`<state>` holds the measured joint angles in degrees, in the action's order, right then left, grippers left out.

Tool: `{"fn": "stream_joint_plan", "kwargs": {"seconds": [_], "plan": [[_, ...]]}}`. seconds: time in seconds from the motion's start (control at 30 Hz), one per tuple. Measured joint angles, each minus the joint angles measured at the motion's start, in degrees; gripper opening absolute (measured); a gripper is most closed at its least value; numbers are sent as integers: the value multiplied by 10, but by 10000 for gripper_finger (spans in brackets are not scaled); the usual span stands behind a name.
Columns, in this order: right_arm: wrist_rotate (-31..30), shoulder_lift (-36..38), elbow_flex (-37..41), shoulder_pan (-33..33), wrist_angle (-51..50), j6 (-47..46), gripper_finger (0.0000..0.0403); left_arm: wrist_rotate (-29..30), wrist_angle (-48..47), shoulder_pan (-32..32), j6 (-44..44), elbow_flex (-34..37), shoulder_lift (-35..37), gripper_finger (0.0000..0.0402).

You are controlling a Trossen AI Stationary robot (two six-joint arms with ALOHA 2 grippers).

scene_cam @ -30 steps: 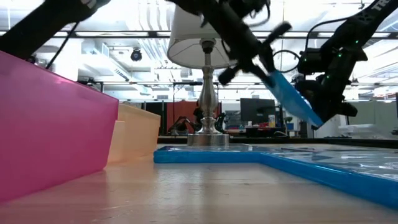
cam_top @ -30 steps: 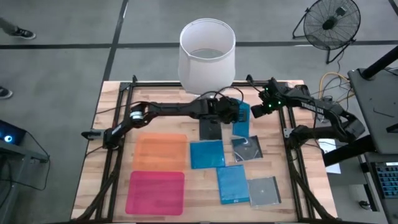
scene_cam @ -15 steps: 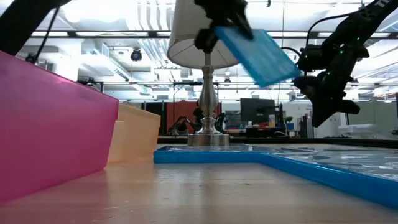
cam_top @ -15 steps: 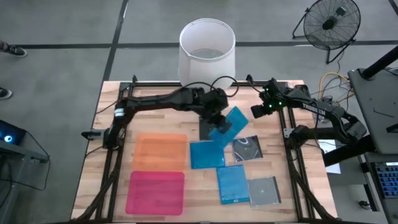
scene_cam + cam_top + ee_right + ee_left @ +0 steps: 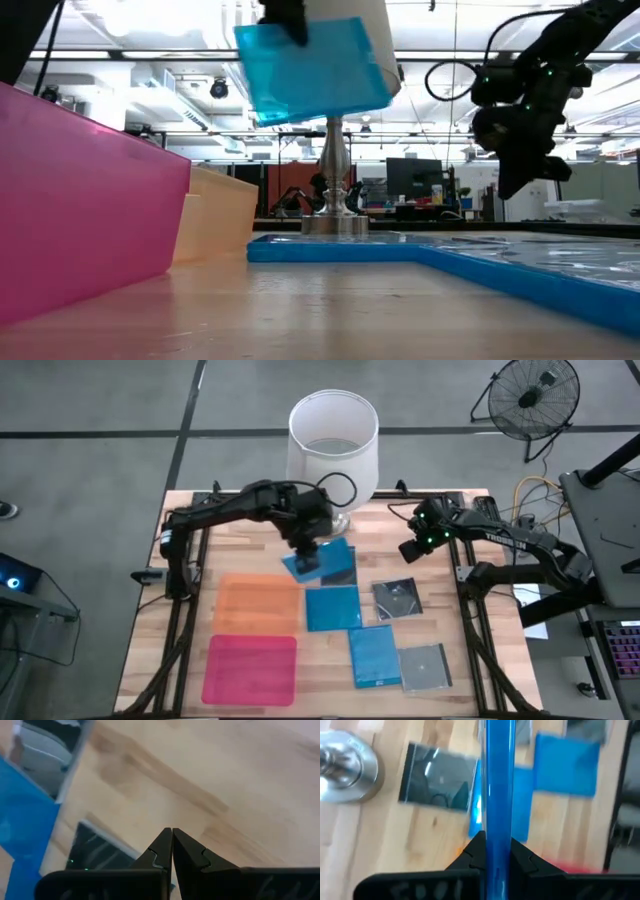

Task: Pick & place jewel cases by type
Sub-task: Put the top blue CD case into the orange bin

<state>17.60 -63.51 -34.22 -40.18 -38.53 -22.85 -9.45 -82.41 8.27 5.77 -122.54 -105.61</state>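
My left gripper (image 5: 305,547) hangs over the table's far middle, shut on a bright blue jewel case (image 5: 310,70), which the left wrist view shows edge-on (image 5: 497,780). Below it a dark jewel case (image 5: 440,785) lies flat. Two more blue cases (image 5: 332,608) (image 5: 375,655) and two grey ones (image 5: 397,598) (image 5: 425,665) also lie flat on the wood. My right gripper (image 5: 408,550) is shut and empty, above the far right of the table (image 5: 172,834). My left gripper pinches the blue case between its two fingers, one on each flat face, at the case's upper edge (image 5: 497,827). The fingers (image 5: 474,851) slant down from above. The case hangs below them, lifted clear of the table, its face toward the near edge and slightly tilted.
A lamp with a white shade (image 5: 333,450) and a metal base (image 5: 345,767) stands at the far edge. An open orange bin (image 5: 258,603) and a pink bin stand at the left. Black frame rails (image 5: 180,610) run along both table sides.
My left gripper has risen and gone toward the table's left with the blue case, rolling its wrist. The case, earlier slanting edge-down at the far right, now hangs higher with its broad face toward the near edge. My right gripper has edged toward the near edge, still shut.
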Motion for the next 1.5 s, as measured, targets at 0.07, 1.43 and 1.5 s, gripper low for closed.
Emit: {"fn": "stream_joint_plan", "kwargs": {"seconds": [0.07,1.43,1.5], "plan": [[-5,17,0,17,1,-4,8,0,-42,0,-37,0,8,7],[-42,185,3,118,-3,-136,9,-182,139,-12,-227,617,258,7],[-42,184,3,118,-3,-136,9,-191,143,-11,-233,630,258,7]]}}
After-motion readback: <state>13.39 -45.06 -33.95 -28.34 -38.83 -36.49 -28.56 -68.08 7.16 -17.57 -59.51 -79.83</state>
